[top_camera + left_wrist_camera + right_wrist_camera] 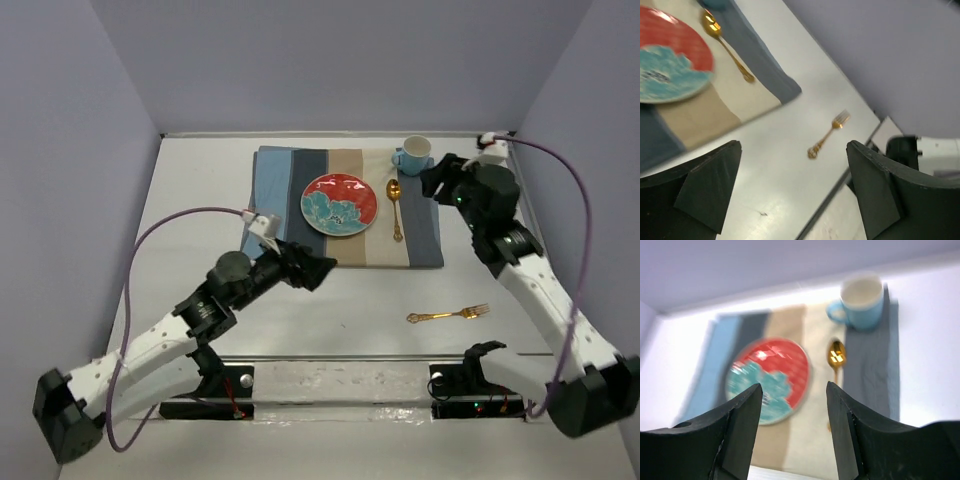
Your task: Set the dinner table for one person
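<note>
The white dinner table (pixel 200 200) carries a blue, grey and tan striped mat (pixel 300 170) at the back centre. On the mat lie a red and teal plate (pixel 340 203), a gold spoon (pixel 395 208) to its right, and a light blue cup (pixel 413 155) at the far right corner. A gold fork (pixel 447 315) lies on the bare table in front of the mat. My left gripper (pixel 325 270) is open and empty over the mat's near edge. My right gripper (pixel 432 180) is open and empty just right of the cup and spoon.
The left wrist view shows the plate (pixel 667 60), spoon (pixel 727 47) and fork (pixel 828 139) beyond my open gripper (pixel 794 145). The right wrist view shows the cup (pixel 862 302), spoon (pixel 836 357) and plate (pixel 767 380). Purple walls enclose the table.
</note>
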Robot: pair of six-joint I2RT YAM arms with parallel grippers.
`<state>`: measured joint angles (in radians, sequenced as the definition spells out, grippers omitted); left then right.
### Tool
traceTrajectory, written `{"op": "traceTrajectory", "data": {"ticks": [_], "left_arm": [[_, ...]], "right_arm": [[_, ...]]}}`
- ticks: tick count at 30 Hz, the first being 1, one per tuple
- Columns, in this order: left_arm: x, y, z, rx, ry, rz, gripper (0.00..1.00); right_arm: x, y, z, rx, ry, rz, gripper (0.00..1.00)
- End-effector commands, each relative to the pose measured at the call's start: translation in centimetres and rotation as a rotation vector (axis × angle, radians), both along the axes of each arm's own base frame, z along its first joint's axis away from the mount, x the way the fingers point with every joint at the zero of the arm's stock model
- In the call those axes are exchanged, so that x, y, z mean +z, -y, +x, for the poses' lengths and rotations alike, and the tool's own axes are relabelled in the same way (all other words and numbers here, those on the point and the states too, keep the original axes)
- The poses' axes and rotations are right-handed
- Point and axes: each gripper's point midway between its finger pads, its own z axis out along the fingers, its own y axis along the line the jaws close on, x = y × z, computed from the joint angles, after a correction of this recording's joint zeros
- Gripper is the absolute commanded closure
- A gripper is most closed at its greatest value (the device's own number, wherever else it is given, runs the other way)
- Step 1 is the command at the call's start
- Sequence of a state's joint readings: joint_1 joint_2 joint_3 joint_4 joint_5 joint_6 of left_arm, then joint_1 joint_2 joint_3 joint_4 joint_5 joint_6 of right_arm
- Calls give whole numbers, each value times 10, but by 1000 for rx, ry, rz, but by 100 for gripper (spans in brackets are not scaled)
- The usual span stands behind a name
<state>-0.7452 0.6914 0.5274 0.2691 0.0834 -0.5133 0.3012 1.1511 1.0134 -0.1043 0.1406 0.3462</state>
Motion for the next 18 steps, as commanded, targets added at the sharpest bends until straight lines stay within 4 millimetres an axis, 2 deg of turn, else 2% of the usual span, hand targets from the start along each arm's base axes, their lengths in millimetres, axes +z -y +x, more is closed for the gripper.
{"op": "traceTrajectory", "data": {"ticks": [1,2,3,4,5,6,7,8,10,11,13,14,18], "left_arm": [[24,61,-29,-73,87,-21,4],[4,79,-30,-82,74,54,5],[-1,88,-30,-67,90,88,6],[3,100,-32,-84,135,128,7],[-19,122,-42,-124,137,212,7],[-26,132,-45,-146,188,282,8],[-39,151,-49,-174,206,344,8],[-42,165,-60,-222,232,368,8],[-55,184,-65,-283,251,417,8],[-66,200,-69,-334,262,448,8],[-78,216,-74,-392,267,473,7],[-89,230,-73,-416,263,497,7],[-121,267,-82,-531,276,589,8]], "right_arm": [[68,3,-63,77,171,113,40],[82,4,-75,94,210,125,40],[93,4,-87,113,244,140,40],[110,4,-111,153,296,158,40],[118,5,-122,166,318,164,40],[135,9,-141,181,373,171,39],[135,12,-150,181,368,167,38],[143,16,-160,179,392,167,38],[148,22,-175,172,413,164,38],[156,26,-189,174,453,169,38],[162,30,-199,173,476,168,38],[164,32,-205,172,487,169,38],[161,32,-209,176,480,159,38]]}}
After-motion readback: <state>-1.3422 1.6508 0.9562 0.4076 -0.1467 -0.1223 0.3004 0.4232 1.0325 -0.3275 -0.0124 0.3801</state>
